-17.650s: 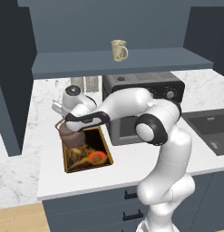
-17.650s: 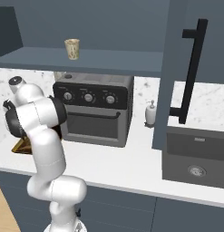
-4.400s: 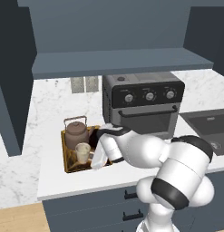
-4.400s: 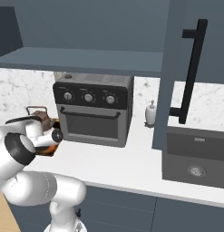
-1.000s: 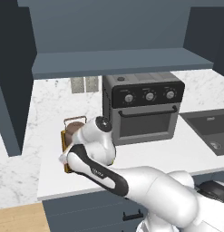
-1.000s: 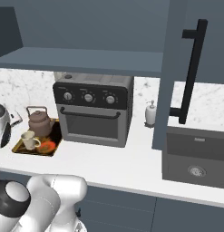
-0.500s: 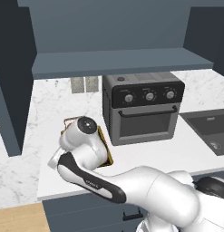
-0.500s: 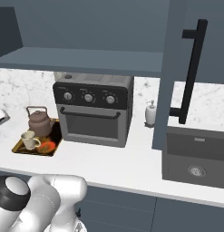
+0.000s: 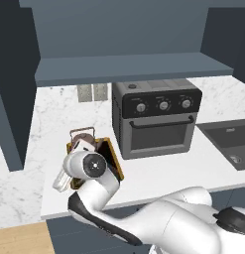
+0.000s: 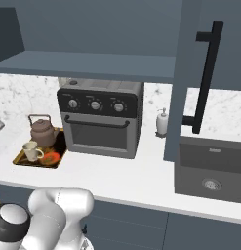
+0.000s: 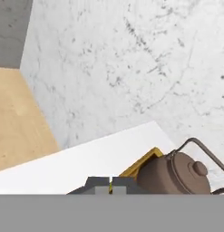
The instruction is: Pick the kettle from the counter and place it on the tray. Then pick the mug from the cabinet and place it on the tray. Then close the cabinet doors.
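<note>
The brown kettle (image 10: 42, 130) and the cream mug (image 10: 30, 151) both stand on the golden-rimmed tray (image 10: 23, 160) on the marble counter (image 10: 141, 176), left of the oven. In the hand view my gripper (image 11: 110, 185) is shut with nothing between its fingertips (image 11: 98, 183), and the kettle (image 11: 176, 175) and a tray corner (image 11: 146, 160) lie just to its right. In the left base view my arm's wrist covers most of the tray (image 9: 115, 161), with the kettle (image 9: 83, 138) peeking out behind it. The cabinet shelf (image 10: 92, 64) is bare, and the right cabinet door (image 10: 189, 73) stands open.
A dark toaster oven (image 10: 101, 117) sits mid-counter with a soap dispenser (image 10: 162, 122) to its right. A sink (image 10: 210, 168) lies at the far right. The left cabinet door (image 9: 12, 89) hangs open over the counter's left end. Wooden floor (image 11: 18, 122) shows past the counter edge.
My arm has swung further left and down in front of the tray. The kettle has stayed put on the tray, and the mug has moved from the cabinet shelf to the tray.
</note>
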Controlling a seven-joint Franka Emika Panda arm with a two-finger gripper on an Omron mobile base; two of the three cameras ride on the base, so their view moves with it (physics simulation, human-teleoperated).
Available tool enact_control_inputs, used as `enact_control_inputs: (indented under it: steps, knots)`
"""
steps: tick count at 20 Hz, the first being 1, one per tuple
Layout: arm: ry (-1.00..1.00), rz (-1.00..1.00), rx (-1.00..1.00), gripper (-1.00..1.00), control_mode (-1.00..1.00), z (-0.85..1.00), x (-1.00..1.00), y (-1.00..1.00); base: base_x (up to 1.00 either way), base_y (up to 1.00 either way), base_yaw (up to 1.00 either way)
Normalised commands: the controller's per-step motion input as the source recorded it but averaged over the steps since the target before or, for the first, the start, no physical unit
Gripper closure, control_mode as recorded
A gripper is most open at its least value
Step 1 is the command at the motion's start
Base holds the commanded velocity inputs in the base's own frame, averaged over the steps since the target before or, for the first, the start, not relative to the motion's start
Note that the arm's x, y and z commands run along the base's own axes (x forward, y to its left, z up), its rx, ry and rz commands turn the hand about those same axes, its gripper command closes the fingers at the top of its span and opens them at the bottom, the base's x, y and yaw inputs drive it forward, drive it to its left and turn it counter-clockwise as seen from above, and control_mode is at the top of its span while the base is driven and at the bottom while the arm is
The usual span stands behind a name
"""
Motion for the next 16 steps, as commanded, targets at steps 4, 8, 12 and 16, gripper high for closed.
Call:
enact_control_inputs:
  steps: [4, 8, 12, 16]
  knots:
    - [-0.3, -0.07, -0.11, 1.0, -1.0, 0.25, -0.05, 0.18, 0.0, 0.0, 0.0]
    - [-0.22, -0.14, -0.05, 1.0, -1.0, 0.4, -0.37, 0.32, 0.0, 0.0, 0.0]
    - [-0.11, -0.2, -0.03, 1.0, -1.0, 0.34, -0.51, 0.39, 0.0, 0.0, 0.0]
    - [-0.01, -0.06, -0.09, 1.0, -1.0, 0.01, -0.15, 0.3, 0.0, 0.0, 0.0]
